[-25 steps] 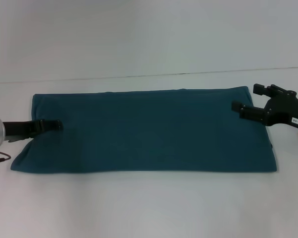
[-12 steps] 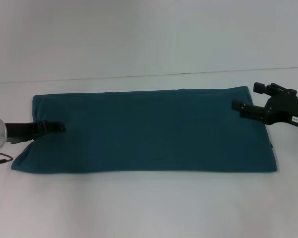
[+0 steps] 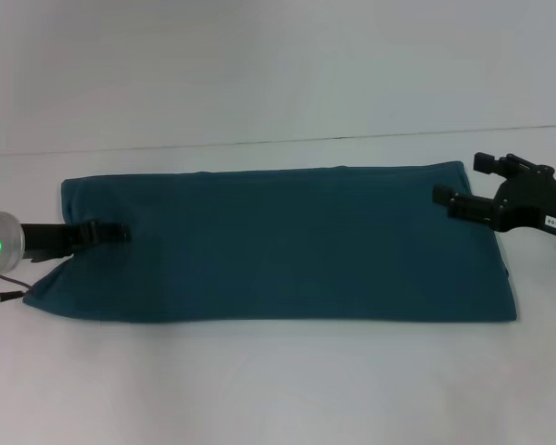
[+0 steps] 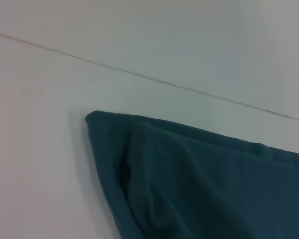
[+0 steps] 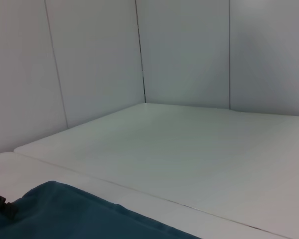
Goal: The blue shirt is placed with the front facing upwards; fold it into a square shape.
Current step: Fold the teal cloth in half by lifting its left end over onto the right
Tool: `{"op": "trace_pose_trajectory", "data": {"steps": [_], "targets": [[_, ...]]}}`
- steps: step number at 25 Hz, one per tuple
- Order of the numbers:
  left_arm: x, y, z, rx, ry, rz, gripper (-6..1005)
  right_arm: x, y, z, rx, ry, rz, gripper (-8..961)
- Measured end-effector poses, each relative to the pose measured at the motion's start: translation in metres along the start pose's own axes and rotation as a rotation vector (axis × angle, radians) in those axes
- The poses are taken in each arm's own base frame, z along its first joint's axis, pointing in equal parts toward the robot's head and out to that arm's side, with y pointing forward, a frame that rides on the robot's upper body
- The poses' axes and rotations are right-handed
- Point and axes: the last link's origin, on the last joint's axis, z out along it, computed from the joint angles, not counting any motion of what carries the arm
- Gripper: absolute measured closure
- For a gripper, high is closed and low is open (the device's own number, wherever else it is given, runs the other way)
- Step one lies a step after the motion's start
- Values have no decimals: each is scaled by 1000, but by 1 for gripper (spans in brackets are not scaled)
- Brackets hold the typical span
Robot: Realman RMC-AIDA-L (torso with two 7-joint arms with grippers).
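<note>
Across the middle of the white desk lies the blue shirt, already folded into a long, flat band of soft matte cotton with no lettering showing on its upper face. Its far edge and near edge run nearly straight; the corner by the left arm is pulled slightly inward, so that end looks slanted and a little rumpled. The left wrist view shows that end as a rounded fold with soft ridges and a doubled hem along the edge.

At the shirt's left end, the left gripper reaches in low over the cloth, its dark jaws spread open with the tips on the fabric, midway between the far and near edges; whether cloth is pinched between them I cannot tell. A silver wrist ring with a green light sits just outside the shirt's edge.

At the opposite end, the right gripper hangs by the far corner. Its black jaws stand spread apart, one tip over the shirt's edge, the other beyond the corner over bare desk, with nothing between them. The desk surface is smooth and pale, meeting plain white wall panels behind.
</note>
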Motion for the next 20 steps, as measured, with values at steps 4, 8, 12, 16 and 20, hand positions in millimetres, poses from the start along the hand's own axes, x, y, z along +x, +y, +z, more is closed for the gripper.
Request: {"op": "trace_pose_trajectory", "data": {"steps": [4, 8, 12, 16, 20], "targets": [[-2, 3, 3, -3, -14, 1, 215, 0, 0, 0, 1, 0, -2, 12], [-3, 3, 5, -1, -20, 4, 219, 0, 0, 0, 3, 0, -6, 12], [-2, 2, 6, 9, -7, 7, 217, -1, -1, 1, 5, -1, -7, 12], [-2, 1, 6, 16, 0, 28, 298, -1, -1, 1, 5, -1, -7, 12], [-2, -1, 6, 24, 8, 36, 425, -1, -1, 0, 6, -1, -5, 11]]}}
